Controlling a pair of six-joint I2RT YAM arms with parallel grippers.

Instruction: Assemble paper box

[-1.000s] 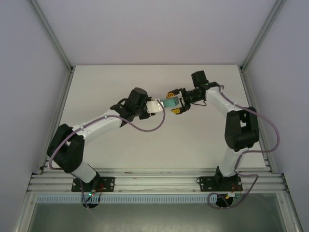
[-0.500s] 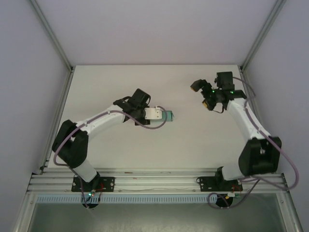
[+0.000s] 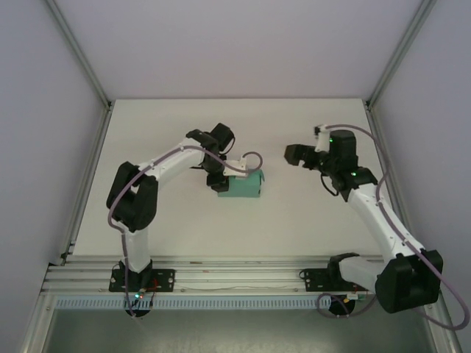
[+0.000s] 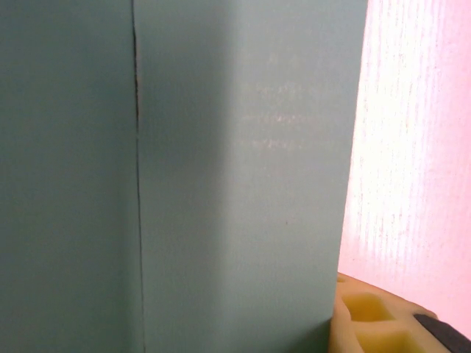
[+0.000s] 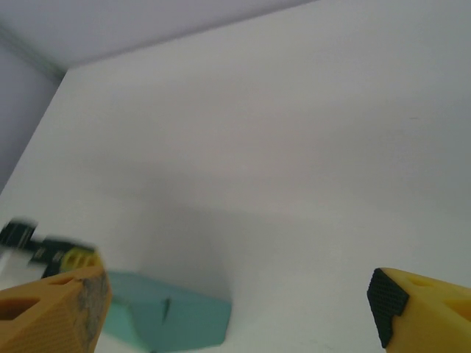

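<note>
Left end effector [image 3: 223,182]: narrowed onto the left end of the teal-green thin-card paper box [image 3: 246,185]; on the left wrist camera, a yellow finger pad [image 4: 368,323] sits against the card's edge, so we read this as a grip.
Right end effector [image 3: 293,154]: spread wide with nothing between its fingers, well apart from the paper box and off to its right.
Paper box position: near the middle of the white tabletop [image 3: 184,235], apparently resting on it.
Done so far: we see a low rectangular block with a flap still sticking out at its right end, not a flat sheet; one straight fold seam runs down the near face.
Left to do: the flap at the right end is still to be closed; we judge the folding nearly finished, with a release or a last press remaining.
</note>
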